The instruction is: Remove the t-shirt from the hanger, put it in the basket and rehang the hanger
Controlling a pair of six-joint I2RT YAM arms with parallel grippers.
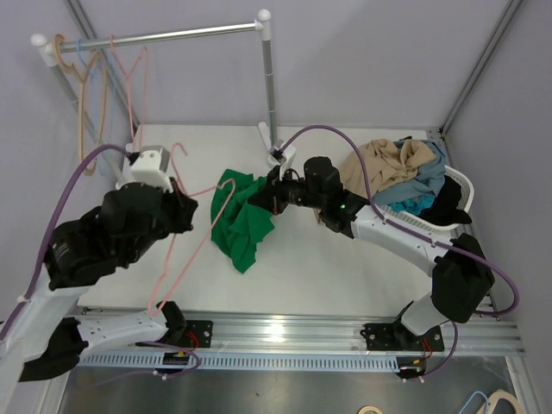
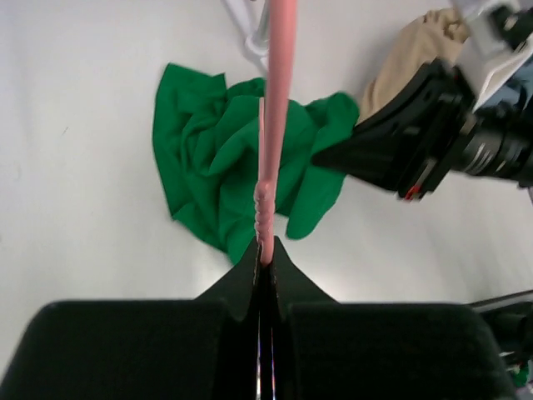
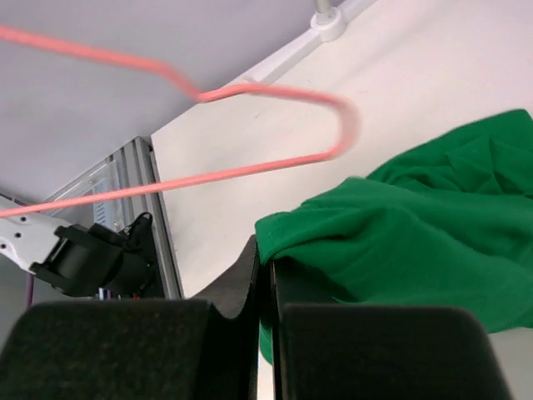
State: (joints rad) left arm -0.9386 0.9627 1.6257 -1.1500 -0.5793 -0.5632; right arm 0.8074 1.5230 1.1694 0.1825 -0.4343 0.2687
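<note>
The green t-shirt (image 1: 242, 226) lies crumpled on the white table (image 1: 345, 267), and it also shows in the left wrist view (image 2: 218, 158). My right gripper (image 1: 258, 197) is shut on a fold of its cloth (image 3: 400, 233), the jaws (image 3: 271, 262) pinching the hem. A thin pink hanger (image 1: 184, 259) is held in the air by my left gripper (image 1: 182, 200), whose jaws (image 2: 265, 254) are shut on its wire (image 2: 275, 100). One bent corner of the hanger (image 3: 333, 125) is bare, in front of the t-shirt's edge.
A clothes rail (image 1: 164, 36) at the back left carries several more hangers (image 1: 90, 78). Its upright pole (image 1: 270, 86) stands behind the t-shirt. A white basket (image 1: 448, 216) heaped with clothes (image 1: 392, 164) sits at the right.
</note>
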